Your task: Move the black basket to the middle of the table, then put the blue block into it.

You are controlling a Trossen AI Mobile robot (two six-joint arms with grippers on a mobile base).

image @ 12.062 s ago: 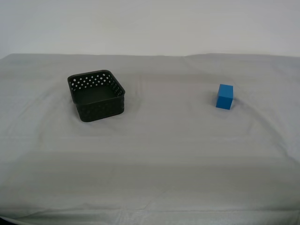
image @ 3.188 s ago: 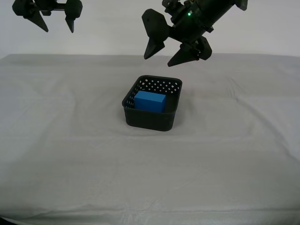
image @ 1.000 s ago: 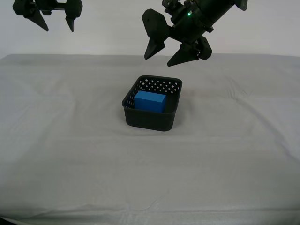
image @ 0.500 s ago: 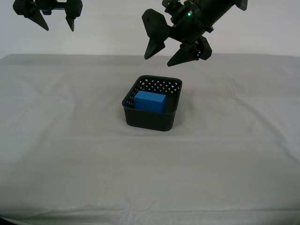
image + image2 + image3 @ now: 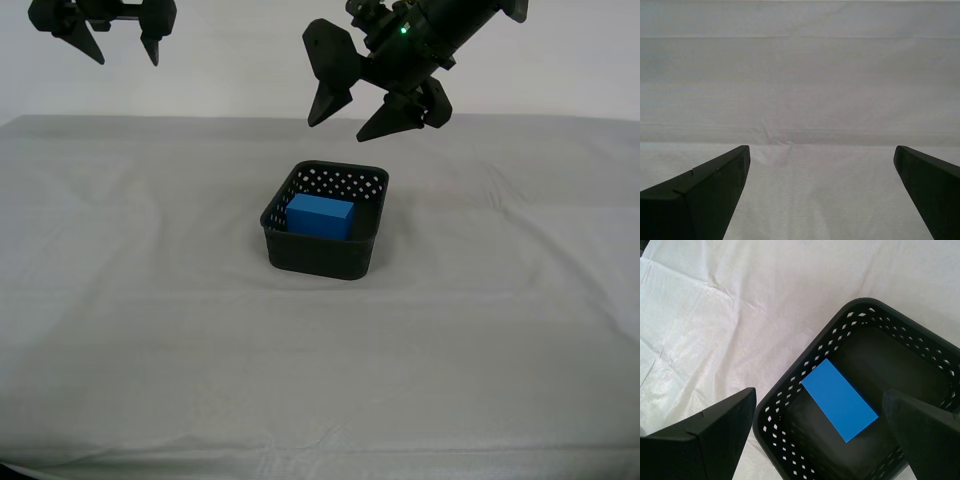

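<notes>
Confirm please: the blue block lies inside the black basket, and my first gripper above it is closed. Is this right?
Not quite. My first gripper is open, its jaws spread wide, as the first wrist view shows. The blue block does lie inside the black basket, below that gripper.

Looks like lab or robot test bench: table draped in wrinkled grey-white cloth, plain blank wall behind, black robot arm overhead; no household furnishings in sight.
</notes>
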